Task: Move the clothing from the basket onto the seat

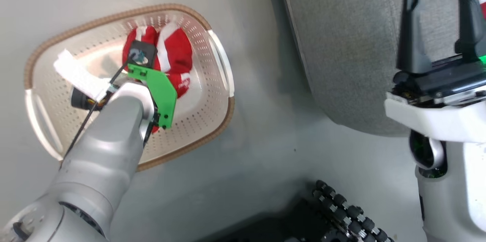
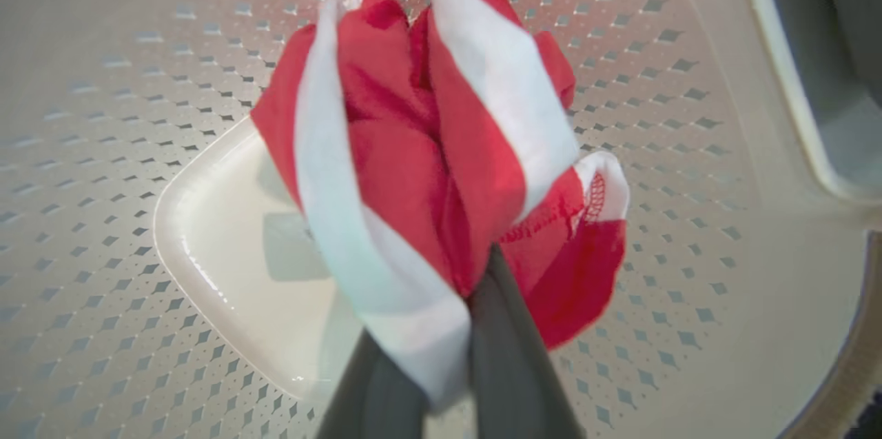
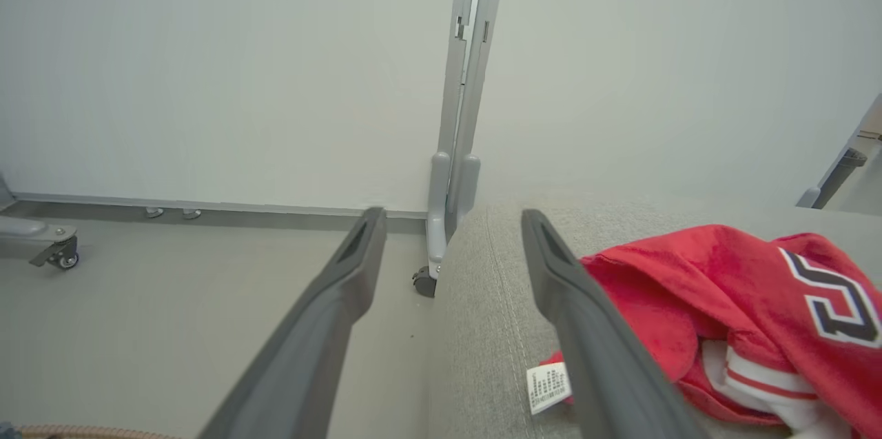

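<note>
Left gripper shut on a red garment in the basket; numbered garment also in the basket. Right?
No: the numbered garment lies on the grey seat, per the right wrist view. The left gripper is indeed shut on the red garment in the basket.

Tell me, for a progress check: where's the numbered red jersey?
Right wrist view: the red numbered jersey lies on the light grey fabric seat cushion, just right of the right end effector.

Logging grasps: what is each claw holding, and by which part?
The left claw pinches a bunched fold of the red-and-white garment in the basket; the right claw is open, empty.
</note>
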Robot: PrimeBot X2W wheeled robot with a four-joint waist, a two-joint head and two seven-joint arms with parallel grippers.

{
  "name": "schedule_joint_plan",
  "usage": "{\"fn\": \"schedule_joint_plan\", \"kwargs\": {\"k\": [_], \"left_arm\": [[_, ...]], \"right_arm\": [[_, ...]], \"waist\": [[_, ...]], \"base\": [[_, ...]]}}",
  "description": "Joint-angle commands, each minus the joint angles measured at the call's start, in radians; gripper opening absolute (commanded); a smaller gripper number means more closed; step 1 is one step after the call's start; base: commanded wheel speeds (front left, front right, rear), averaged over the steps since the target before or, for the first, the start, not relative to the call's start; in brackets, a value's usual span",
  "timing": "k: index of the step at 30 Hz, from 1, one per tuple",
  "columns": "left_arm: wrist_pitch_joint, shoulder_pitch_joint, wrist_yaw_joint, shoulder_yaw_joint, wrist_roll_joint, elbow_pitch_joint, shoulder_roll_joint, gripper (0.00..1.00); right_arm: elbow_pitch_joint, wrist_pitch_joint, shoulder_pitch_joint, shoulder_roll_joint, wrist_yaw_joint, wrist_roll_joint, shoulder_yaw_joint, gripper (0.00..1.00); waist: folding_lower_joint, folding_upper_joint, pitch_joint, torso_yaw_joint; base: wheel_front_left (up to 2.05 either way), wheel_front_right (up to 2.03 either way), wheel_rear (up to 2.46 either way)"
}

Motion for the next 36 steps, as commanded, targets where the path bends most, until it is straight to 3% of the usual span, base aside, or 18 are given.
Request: {"fn": "schedule_joint_plan", "kwargs": {"k": [1,15,24,30,36], "left_arm": [[-0.018,0.023,-0.015,0.003,-0.008,-0.001,-0.004,0.00],[-0.222,0.203,-0.079,-0.001,-0.035,-0.002,-0.028,0.00],[-0.328,0.264,-0.081,0.026,-0.036,-0.052,-0.025,0.00],[-0.328,0.315,0.008,0.174,0.053,-0.335,0.053,0.00],[-0.329,0.434,0.053,0.369,0.200,-0.629,0.110,0.00]], "right_arm": [[0.005,-0.003,-0.001,0.004,-0.002,0.033,-0.023,1.00],[0.081,-0.003,0.070,-0.037,-0.002,0.055,-0.047,1.00],[0.125,-0.003,0.182,-0.062,-0.002,0.042,-0.035,1.00],[0.145,-0.003,0.271,-0.071,-0.002,0.051,-0.024,1.00],[0.158,-0.003,0.339,-0.055,-0.002,0.068,-0.015,1.00]], "waist": [[0.0000,0.0000,-0.128,0.050],[0.0000,0.0000,-0.482,0.148],[0.0000,0.0000,-0.673,0.193],[0.0000,0.0000,-0.751,0.218],[0.0000,0.0000,-0.799,0.229]], "base": [[0.00,0.00,0.00],[0.00,0.00,0.00],[0.00,0.00,0.00],[0.00,0.00,0.00],[0.00,0.00,0.00]]}}
